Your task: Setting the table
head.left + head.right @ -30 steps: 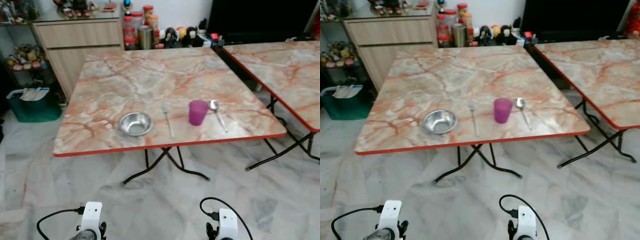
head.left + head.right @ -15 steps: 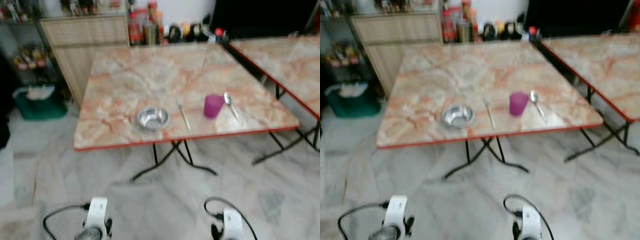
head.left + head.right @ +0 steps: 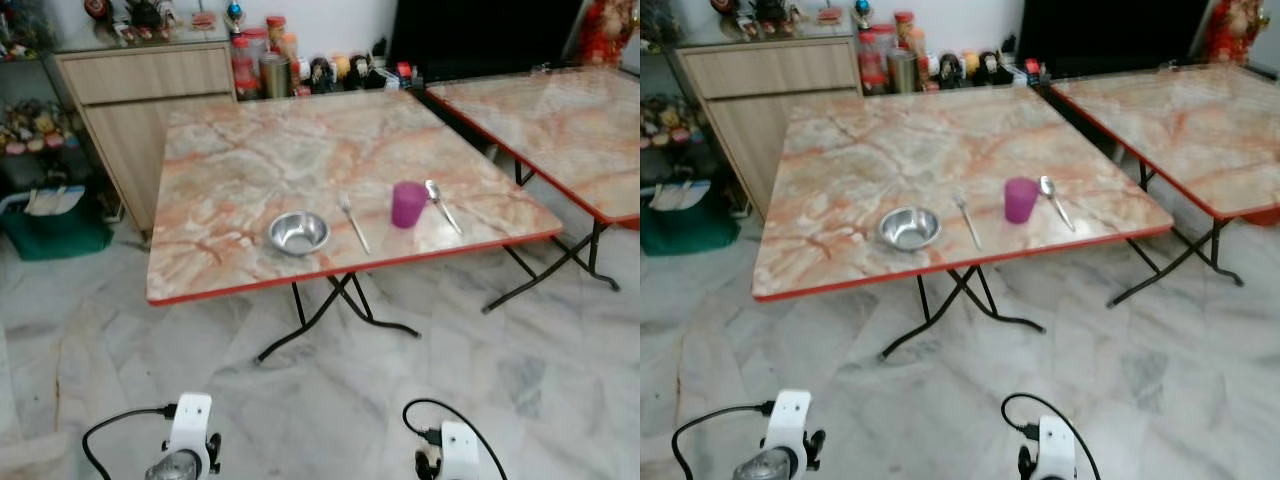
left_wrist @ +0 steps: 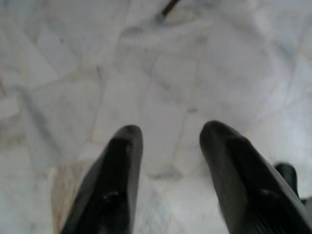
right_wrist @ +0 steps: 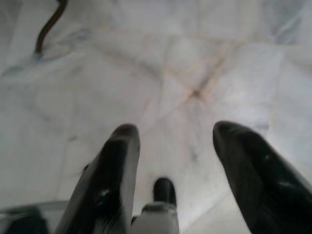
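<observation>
A marble-patterned folding table point(image 3: 260, 150) with a red edge stands ahead of me. Near its front edge, from left to right, lie a steel bowl point(image 3: 298, 232), a fork point(image 3: 353, 221), a purple cup point(image 3: 407, 204) and a spoon point(image 3: 442, 205). Both arms hang low, well short of the table. My left gripper point(image 4: 165, 136) is open over the marble floor, with nothing between its fingers. My right gripper point(image 5: 175, 134) is open too, also pointing at bare floor.
A second marble table point(image 3: 560, 120) stands to the right with a gap between them. A wooden cabinet point(image 3: 140, 90) and jars point(image 3: 260, 60) stand behind the table. A green bin point(image 3: 55, 225) sits on the floor at left. Black folding legs point(image 3: 330, 320) cross under the table.
The whole picture has shifted: the camera has drawn back and swung, so the table looks smaller and farther off. The things on the table keep their places. Both arms still hang.
</observation>
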You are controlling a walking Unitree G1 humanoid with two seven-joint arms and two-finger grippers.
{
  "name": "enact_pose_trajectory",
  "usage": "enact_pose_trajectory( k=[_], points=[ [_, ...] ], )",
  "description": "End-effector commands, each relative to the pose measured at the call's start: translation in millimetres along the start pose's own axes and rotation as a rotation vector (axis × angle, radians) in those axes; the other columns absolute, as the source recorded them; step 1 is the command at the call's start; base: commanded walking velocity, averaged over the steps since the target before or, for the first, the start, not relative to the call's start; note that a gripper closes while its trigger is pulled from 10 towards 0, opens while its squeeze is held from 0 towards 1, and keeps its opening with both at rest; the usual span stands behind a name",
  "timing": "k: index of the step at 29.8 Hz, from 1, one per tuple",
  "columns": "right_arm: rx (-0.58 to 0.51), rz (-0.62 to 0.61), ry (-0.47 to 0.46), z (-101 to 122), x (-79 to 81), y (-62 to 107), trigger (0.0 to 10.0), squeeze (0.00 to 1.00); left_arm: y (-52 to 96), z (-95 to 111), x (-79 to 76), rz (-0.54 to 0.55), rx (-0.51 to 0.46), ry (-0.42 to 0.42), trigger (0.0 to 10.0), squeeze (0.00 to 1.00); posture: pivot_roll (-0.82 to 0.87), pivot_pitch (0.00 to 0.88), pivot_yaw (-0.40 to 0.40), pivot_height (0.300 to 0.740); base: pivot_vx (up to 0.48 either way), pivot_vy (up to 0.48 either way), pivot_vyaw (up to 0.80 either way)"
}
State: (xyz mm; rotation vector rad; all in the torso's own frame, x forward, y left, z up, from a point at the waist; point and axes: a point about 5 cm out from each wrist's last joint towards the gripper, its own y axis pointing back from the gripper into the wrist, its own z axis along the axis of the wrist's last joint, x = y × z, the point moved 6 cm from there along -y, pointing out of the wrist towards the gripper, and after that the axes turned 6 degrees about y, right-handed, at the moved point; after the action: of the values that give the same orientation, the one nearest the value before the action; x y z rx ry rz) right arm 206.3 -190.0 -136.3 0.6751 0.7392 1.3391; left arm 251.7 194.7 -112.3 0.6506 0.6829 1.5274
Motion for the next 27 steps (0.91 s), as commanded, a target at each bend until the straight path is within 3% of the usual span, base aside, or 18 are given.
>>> enact_pose_trajectory(
  k=[1,27],
  points=[
    [-0.015,0.0,-0.01,5.9,2.2,-1.0,10.0,0.0,0.0,1.6,3.5,0.004,-0.003,-0.003,10.0,0.0,0.02,0.0,0.011,0.736,0.315,0.0,0.0],
    [-0.013,0.003,-0.007,5.3,3.0,-0.9,10.0,0.0,0.2,-0.3,2.6,-0.001,0.004,-0.007,10.0,0.0,0.02,0.0,0.01,0.736,0.304,0.0,0.06]
  ],
)
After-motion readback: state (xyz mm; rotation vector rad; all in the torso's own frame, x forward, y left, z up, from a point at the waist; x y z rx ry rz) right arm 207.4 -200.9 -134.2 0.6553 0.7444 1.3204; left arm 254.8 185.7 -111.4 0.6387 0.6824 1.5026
